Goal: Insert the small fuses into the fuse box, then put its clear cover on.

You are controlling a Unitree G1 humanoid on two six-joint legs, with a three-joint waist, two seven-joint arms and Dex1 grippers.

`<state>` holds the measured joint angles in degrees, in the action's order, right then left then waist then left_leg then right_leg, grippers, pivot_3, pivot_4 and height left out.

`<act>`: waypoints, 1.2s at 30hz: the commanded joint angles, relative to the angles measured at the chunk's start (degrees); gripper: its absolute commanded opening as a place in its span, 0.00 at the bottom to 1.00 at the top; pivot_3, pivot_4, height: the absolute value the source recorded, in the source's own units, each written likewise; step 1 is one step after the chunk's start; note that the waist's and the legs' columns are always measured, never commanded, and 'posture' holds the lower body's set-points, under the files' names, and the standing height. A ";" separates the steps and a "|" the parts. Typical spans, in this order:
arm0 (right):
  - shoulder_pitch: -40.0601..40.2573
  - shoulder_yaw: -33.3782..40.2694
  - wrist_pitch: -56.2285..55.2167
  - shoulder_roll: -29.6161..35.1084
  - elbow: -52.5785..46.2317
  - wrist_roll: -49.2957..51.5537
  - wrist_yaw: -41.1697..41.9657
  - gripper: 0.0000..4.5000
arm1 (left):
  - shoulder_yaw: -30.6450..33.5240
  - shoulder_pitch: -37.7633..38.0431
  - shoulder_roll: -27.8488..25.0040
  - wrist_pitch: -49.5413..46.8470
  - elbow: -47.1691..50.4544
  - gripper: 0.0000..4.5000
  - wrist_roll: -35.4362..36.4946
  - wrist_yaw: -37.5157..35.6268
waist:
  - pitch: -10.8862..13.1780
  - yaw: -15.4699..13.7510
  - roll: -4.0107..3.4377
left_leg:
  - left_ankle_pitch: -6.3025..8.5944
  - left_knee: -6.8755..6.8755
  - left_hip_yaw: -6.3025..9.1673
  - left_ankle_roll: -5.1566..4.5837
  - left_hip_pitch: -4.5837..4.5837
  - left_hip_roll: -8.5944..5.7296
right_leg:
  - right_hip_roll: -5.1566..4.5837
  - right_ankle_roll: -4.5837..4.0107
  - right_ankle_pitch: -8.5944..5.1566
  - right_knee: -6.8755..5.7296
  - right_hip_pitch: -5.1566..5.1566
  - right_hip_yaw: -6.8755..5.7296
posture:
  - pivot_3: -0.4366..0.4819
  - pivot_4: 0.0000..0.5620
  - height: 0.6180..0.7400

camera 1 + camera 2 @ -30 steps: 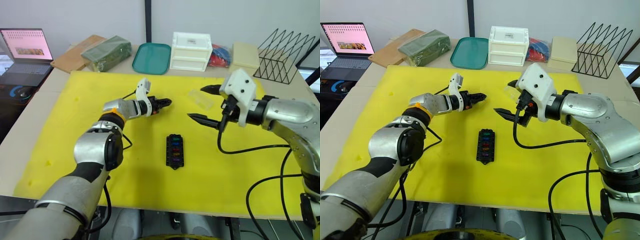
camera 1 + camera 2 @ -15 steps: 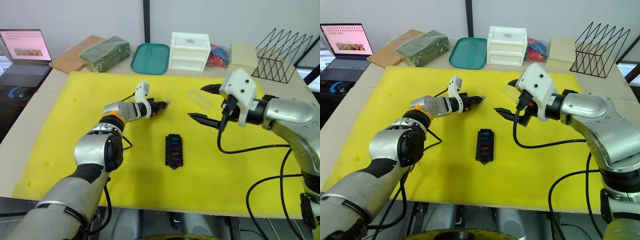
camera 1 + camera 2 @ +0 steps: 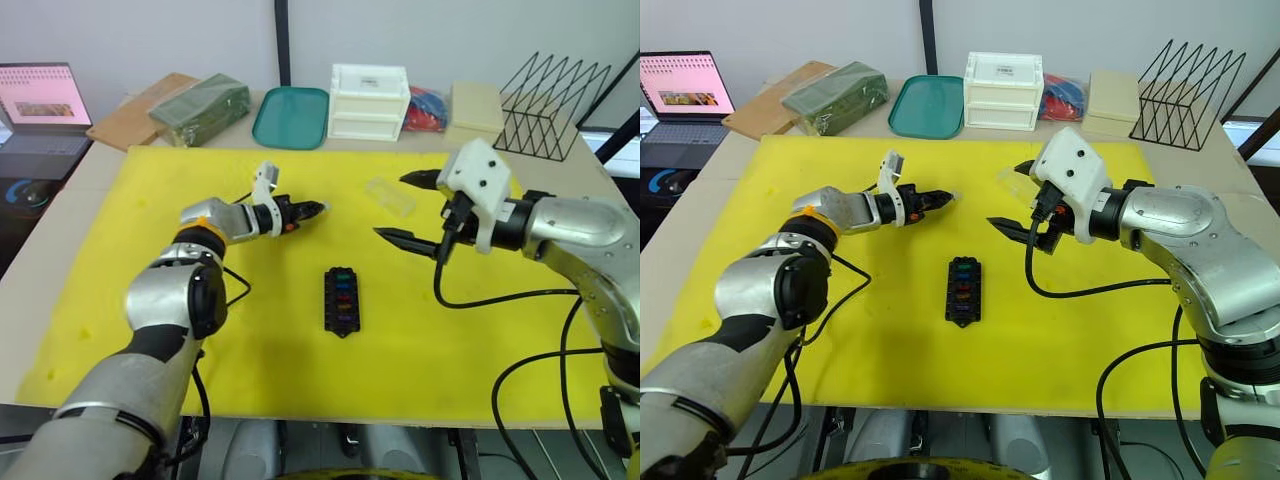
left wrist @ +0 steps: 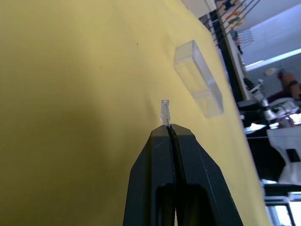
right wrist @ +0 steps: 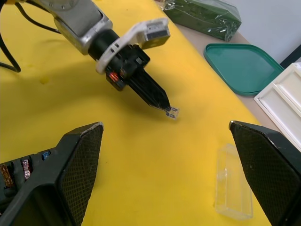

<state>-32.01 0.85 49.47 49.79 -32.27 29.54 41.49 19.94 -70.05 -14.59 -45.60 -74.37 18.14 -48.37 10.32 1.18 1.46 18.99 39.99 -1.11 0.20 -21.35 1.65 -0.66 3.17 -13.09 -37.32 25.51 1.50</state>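
Yellow foam matting (image 3: 150, 250) covers the tabletop, and the small black rectangular plastic fuse box (image 3: 341, 301) sits near its middle with coloured fuses already in its slots. My right gripper (image 3: 408, 208), fingers spread wide apart, hovers beyond the fuse box and off to its right. My left gripper (image 3: 310, 210), beyond the box to its left, is pinched tight on one tiny clear blade fuse (image 4: 165, 110) (held by its end, raised above the mat). Past the fuse box, between my two grippers, lies the transparent rectangular plastic cover (image 3: 390, 196).
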 commanded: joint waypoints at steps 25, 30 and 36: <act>-1.59 -2.39 -1.60 0.02 0.89 0.98 5.64 1.00 | 5.48 40.23 -15.92 -46.90 68.91 0.01 44.54 11.31 | 0.01 -0.43 -0.01 | -0.14 -0.02 0.21 0.28 -0.02 0.17 | -0.52 -0.01 0.00 -0.09 0.07 0.04 | 0.48 0.27 1.00; -1.35 -3.01 -2.05 0.03 0.53 0.44 6.45 1.00 | 5.89 43.39 -17.32 -46.90 71.44 0.01 50.06 17.99 | 0.01 -0.36 -0.02 | -0.19 -0.02 0.24 0.38 -0.01 0.10 | -0.58 0.00 0.00 -0.09 0.05 -0.01 | 0.48 0.27 1.00; -1.82 -3.67 -2.77 -0.23 0.72 0.10 6.77 1.00 | 4.88 38.79 -18.46 -42.88 67.83 0.01 46.94 16.93 | 0.01 -0.45 -0.01 | -0.19 -0.03 0.23 0.38 -0.02 -0.04 | -0.36 0.00 0.00 -0.07 0.05 -0.08 | 0.48 0.27 1.00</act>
<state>-32.93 -3.50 47.74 49.26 -30.15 29.90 48.09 25.24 -29.77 -31.99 -90.30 -6.72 65.60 -29.87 10.33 0.73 1.45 18.80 39.97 -0.89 0.58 -21.37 1.59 -1.01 3.17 -13.08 -37.38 25.55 1.42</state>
